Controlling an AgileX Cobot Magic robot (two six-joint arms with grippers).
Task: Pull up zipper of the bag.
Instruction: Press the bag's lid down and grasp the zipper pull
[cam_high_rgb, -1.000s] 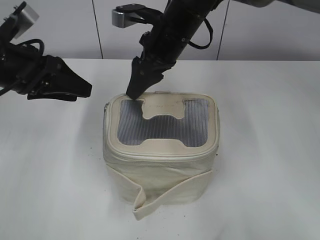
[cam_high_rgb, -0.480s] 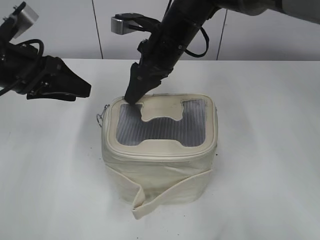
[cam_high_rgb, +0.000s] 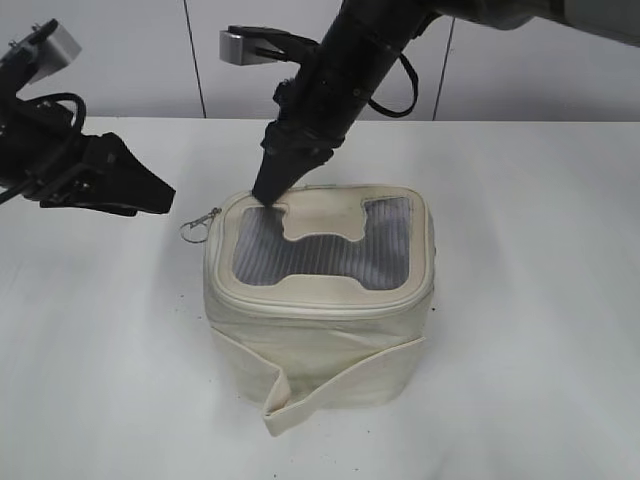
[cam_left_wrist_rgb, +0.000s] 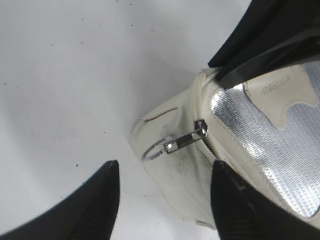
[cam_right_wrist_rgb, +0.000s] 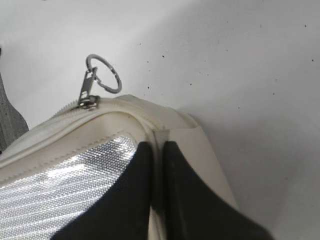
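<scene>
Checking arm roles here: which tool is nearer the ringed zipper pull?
Right. The right tool presses the bag's top corner beside the ringed zipper pull; the left tool hangs open further off, touching nothing.

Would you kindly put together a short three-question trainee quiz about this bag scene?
1. True or false: the left gripper grips the round silver ring of the zipper pull.
2. The right gripper presses on which corner of the boxy cream-white bag: A far-left, B near-right?
3. Fill in: the left gripper's jaws stand ____.

Key: 1 false, it hangs apart from the ring; 2 A; 3 open.
</scene>
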